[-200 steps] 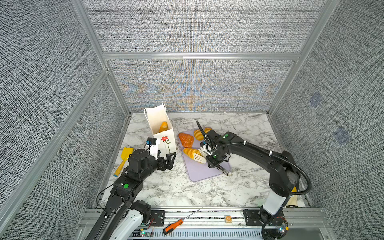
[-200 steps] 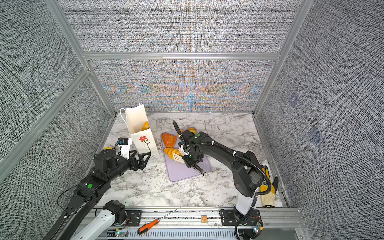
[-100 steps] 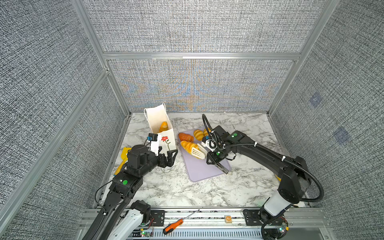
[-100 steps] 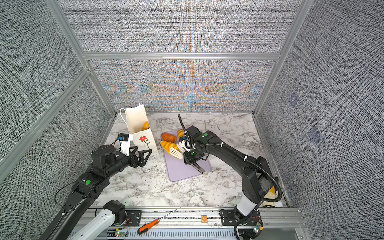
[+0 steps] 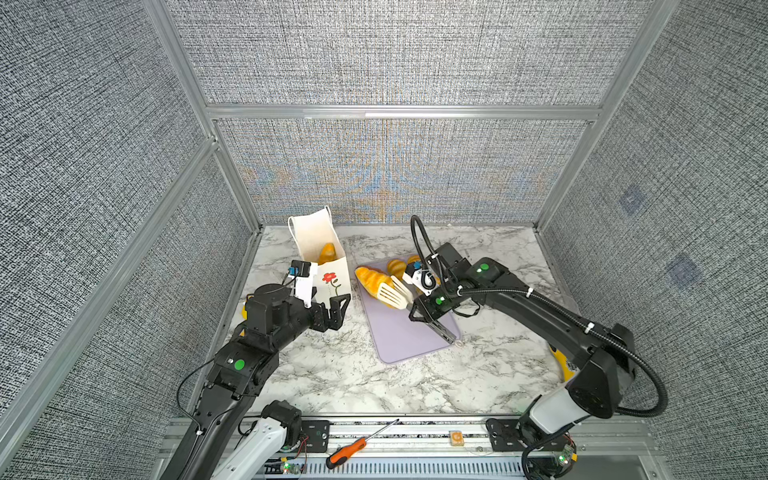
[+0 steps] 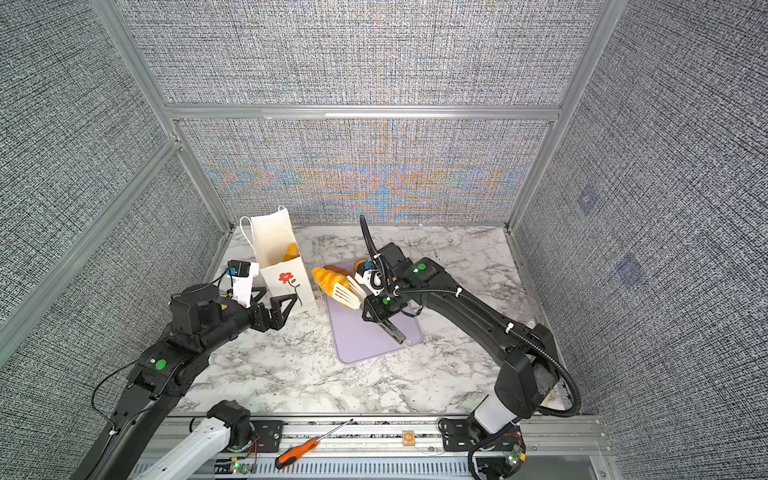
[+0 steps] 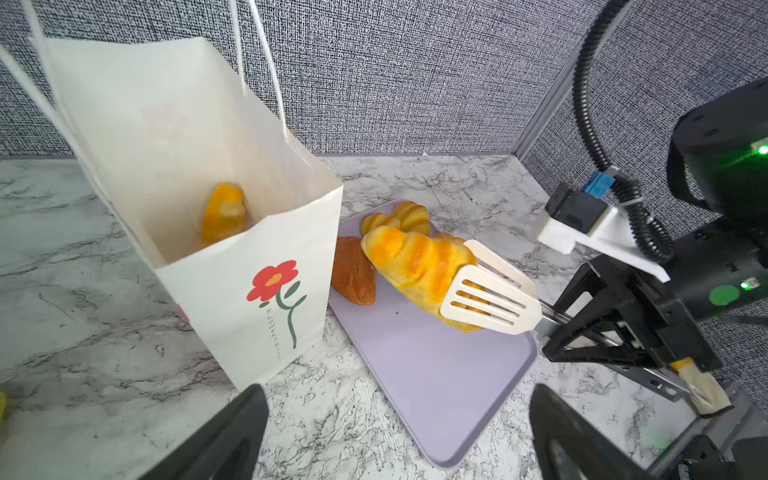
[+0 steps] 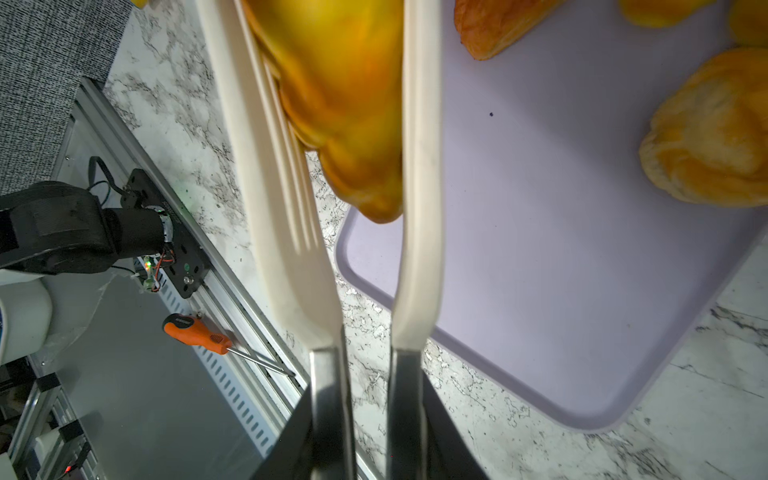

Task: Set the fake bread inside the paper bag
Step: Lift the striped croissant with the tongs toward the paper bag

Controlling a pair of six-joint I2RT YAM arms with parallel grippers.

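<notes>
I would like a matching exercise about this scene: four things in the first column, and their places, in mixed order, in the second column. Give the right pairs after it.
Column one
1. long golden roll
2. reddish-brown croissant
3. lone golden pastry
4. orange-handled screwdriver

Column two
A. lying on the lilac tray
B. on the metal rail in front of the table
C. gripped between the white tongs
D. inside the paper bag

Pairs: 1-C, 2-A, 3-D, 4-B

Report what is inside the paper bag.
One golden-yellow pastry shows inside the paper bag, near its back wall. The front wall covers the bottom, so anything lower down cannot be seen.
</notes>
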